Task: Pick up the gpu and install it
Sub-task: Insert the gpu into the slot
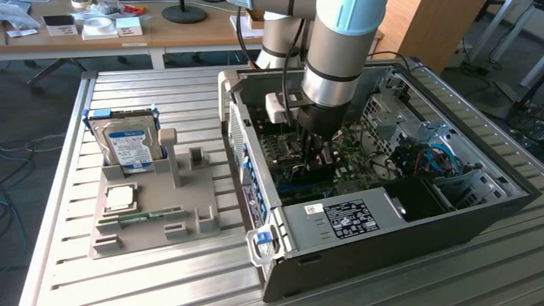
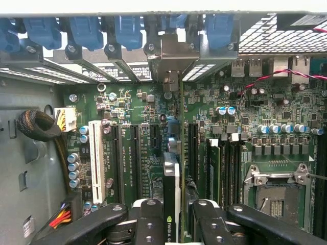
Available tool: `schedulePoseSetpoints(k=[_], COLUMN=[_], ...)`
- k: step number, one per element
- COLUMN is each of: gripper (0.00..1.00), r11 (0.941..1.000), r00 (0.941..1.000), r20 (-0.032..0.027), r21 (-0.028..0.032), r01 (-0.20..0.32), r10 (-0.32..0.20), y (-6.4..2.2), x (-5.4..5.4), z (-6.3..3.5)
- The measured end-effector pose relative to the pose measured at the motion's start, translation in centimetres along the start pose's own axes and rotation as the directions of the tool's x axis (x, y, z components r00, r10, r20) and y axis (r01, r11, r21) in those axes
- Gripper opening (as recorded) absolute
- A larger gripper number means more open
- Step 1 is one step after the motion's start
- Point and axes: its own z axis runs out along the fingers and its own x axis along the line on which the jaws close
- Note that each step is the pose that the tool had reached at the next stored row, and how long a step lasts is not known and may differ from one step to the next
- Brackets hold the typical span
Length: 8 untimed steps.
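1. The gripper (image 2: 172, 217) was closed on the gpu (image 2: 173, 173), its two dark fingers (image 2: 148, 219) pressing against either face of the thin card, which stood edge-on between them.
2. The gpu ran straight ahead of the gripper, its silver end bracket (image 2: 172, 61) reaching the row of rear slot openings, flanked by blue slot clips (image 2: 127, 30) on both sides.
3. Beneath the card lay the green motherboard (image 2: 143, 107); the card's lower edge seemed to sit in or just above one of the black expansion slots (image 2: 134, 153), though the edge-on view left it unclear whether it was fully seated.
4. Beside the gripper, a white slot (image 2: 95, 158) stood on one side of the card and the open CPU socket (image 2: 278, 191) on the other.
5. In the exterior view the gripper (image 1: 313, 159) was lowered deep inside the open computer case (image 1: 476, 217), with the arm (image 1: 340, 51) rising straight above it.
6. Farther from the gripper, toward the exterior view's left, a grey parts holder (image 1: 153, 217) rested on the slatted metal table (image 1: 153, 280).
7. On that holder a hard drive (image 1: 129, 146) with a blue-white label stood upright, a CPU (image 1: 119, 197) lay flat, and a slim RAM stick (image 1: 149, 215) lay just beside it.
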Motion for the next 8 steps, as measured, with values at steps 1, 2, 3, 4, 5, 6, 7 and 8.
schedulePoseSetpoints(k=[1,2,3,4,5,6,7,8], gripper=[0.26,0.26,0.26,0.26,0.26,0.26,0.26,0.26], r11=[1.0,1.0,1.0,1.0,1.0,1.0,1.0,1.0], r00=[1.0,1.0,1.0,1.0,1.0,1.0,1.0,1.0], r20=[0.0001,0.0003,0.0007,0.001,0.0008,0.0008,0.0008,0.0006], r21=[0.0,0.0001,0.0003,0.0002,0.0002,0.0002,0.0001,0.0001], r01=[0.0,0.0,0.0,0.0,0.0,0.0,0.0,0.0], r10=[0.0,0.0,0.0,0.0,0.0,0.0,0.0,0.0], y=[0.0,0.0,0.01,0.01,0.01,0.01,0.0,0.01], x=[0.0,0.01,0.05,0.1,0.12,0.12,0.13,0.14], z=[0.01,0.01,0.02,0.03,0.02,0.02,0.03,0.05])
